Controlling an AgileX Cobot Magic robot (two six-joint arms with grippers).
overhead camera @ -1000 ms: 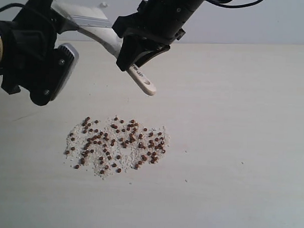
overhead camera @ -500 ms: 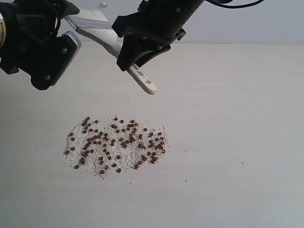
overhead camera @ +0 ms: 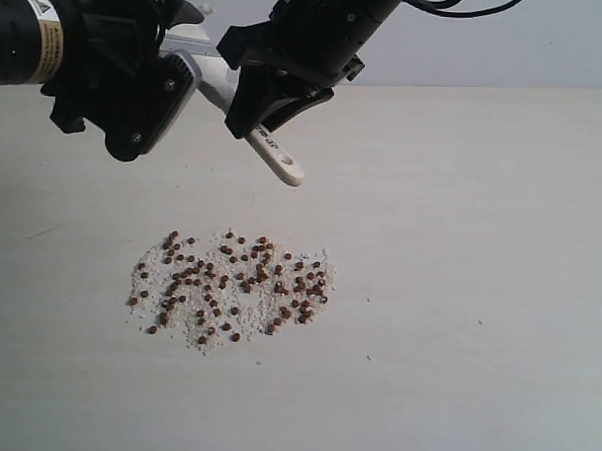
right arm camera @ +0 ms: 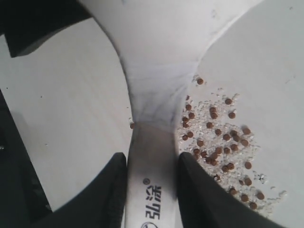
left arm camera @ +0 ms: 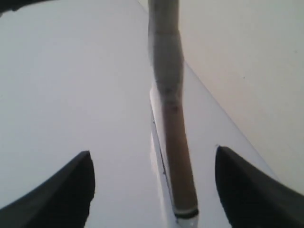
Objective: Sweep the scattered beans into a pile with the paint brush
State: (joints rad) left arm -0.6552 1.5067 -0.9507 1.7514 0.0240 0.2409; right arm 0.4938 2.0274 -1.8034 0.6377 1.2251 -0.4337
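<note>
The beans (overhead camera: pixel 230 282) lie scattered with pale crumbs in a loose patch on the light table (overhead camera: pixel 478 242). Above them the paint brush (overhead camera: pixel 281 165) hangs in the air, handle end down, hole visible. My right gripper (overhead camera: pixel 271 101) is shut on its pale handle (right arm camera: pixel 153 190), and the beans (right arm camera: pixel 223 142) show beneath. My left gripper (overhead camera: pixel 162 87) stands open at the brush's wide end, at the upper left. In the left wrist view the brush (left arm camera: pixel 173 142) runs edge-on between the spread fingers (left arm camera: pixel 71 190), with a gap on each side. The bristles are hidden.
A plain wall (overhead camera: pixel 545 46) rises behind the table's far edge. Bare tabletop (overhead camera: pixel 475 340) extends to the right of the bean patch and in front of it.
My left arm has moved right and a little up, closing in on the brush's wide end. The right gripper and brush have barely moved. The beans are unchanged.
</note>
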